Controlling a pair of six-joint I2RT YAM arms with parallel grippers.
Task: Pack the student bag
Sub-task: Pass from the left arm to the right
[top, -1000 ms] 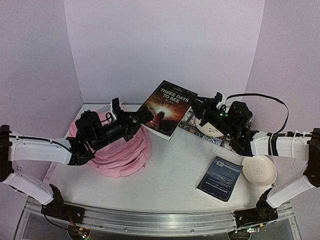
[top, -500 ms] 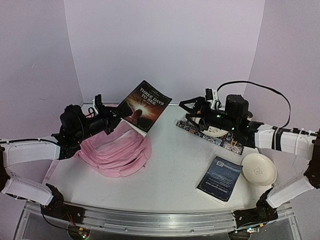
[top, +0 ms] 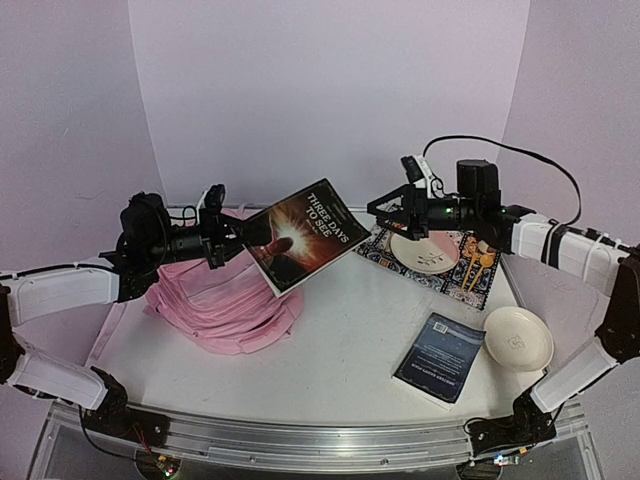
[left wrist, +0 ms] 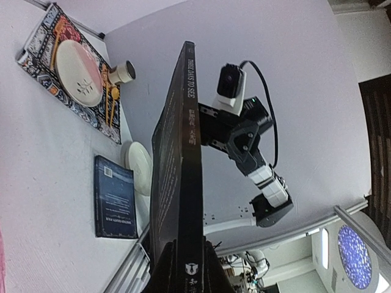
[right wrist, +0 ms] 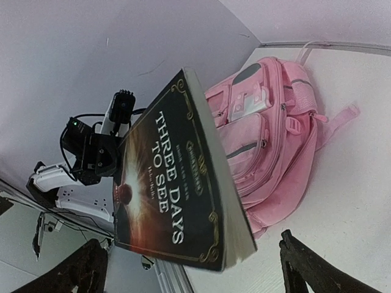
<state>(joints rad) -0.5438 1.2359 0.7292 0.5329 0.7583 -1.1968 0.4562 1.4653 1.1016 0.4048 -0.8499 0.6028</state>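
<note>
One book (top: 303, 233) aloft, clamped in left fingers (top: 236, 243); right fingers (right wrist: 305, 268) wide apart, clear of it. Bag (top: 225, 300) slumped on tabletop (top: 350, 320) beneath (mouth unseen): locate opening, lower book edge-first.

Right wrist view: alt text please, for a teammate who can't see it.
A dark book, Three Days to See, is held in mid-air by the left gripper. Behind it the pink student bag lies on the white table; the right gripper is open, clear of the book.
</note>
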